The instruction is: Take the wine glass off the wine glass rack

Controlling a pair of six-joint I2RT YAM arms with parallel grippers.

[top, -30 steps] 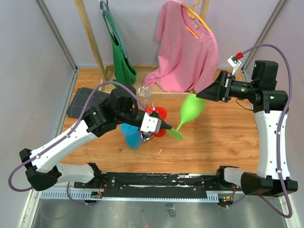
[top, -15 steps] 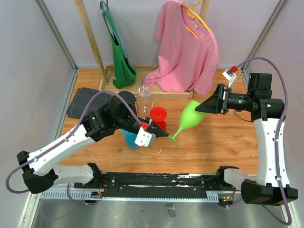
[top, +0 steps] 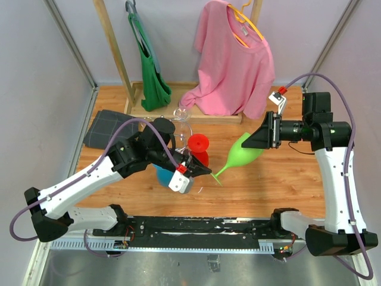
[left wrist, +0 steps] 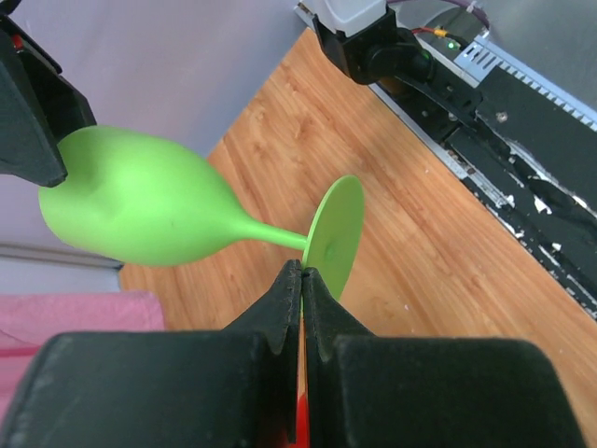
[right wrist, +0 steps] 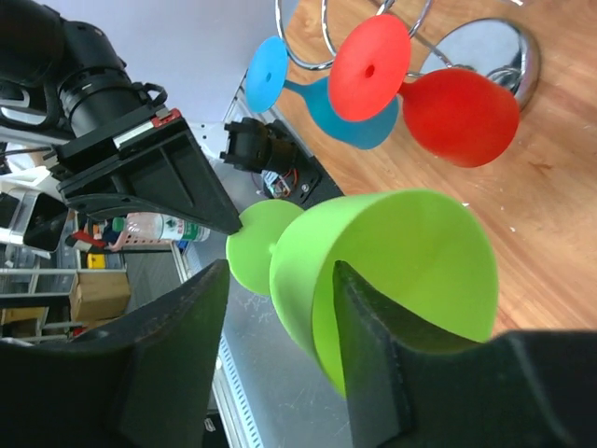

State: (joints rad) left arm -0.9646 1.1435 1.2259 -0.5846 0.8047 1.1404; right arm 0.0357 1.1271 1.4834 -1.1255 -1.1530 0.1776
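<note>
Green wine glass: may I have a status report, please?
Left gripper pinches green wine glass foot, off rack. Right gripper open astride bowl. Nothing in the way.

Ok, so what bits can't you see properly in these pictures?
The wine glass rack: the left arm covers its base in the top view; the top edge cuts off its rings in the right wrist view.
The blue glass: top view, mostly under the left arm.
The green wine glass: right wrist view, its own bowl hides the stem.
Left wrist view: the rack is out of frame entirely.
</note>
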